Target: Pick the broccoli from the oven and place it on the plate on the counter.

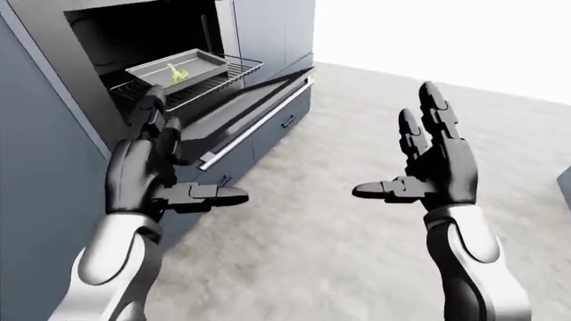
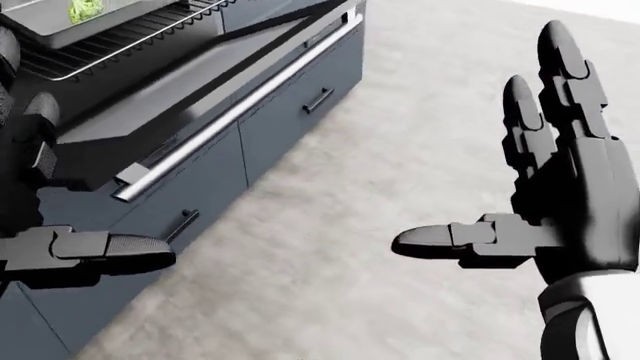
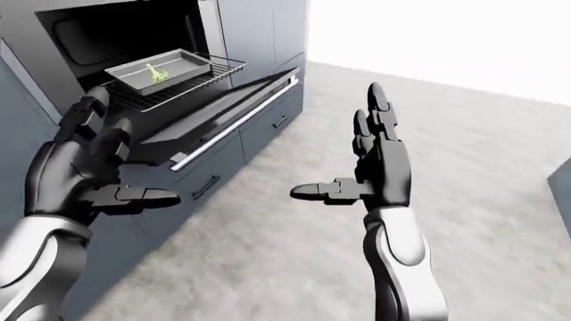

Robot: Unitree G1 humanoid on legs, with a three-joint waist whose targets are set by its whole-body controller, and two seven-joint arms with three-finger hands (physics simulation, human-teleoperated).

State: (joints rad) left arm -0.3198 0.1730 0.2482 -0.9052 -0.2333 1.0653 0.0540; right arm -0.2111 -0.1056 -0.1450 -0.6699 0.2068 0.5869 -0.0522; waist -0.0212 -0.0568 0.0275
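The green broccoli (image 1: pixel 179 72) lies in a grey baking tray (image 1: pixel 201 61) on the pulled-out wire rack (image 1: pixel 212 84) of the open oven, at the upper left of the left-eye view. My left hand (image 1: pixel 196 150) is open, raised below and in front of the rack, not touching the tray. My right hand (image 1: pixel 394 147) is open too, held over the floor well to the right of the oven with nothing in it. The plate and the counter are not in view.
The oven door (image 1: pixel 254 93) hangs open and flat, its steel handle (image 1: pixel 257 123) towards the floor. Below it are dark drawers with small handles (image 2: pixel 317 100). Grey floor (image 1: pixel 357 261) stretches to the right. A dark cabinet corner (image 1: pixel 565 182) shows at the right edge.
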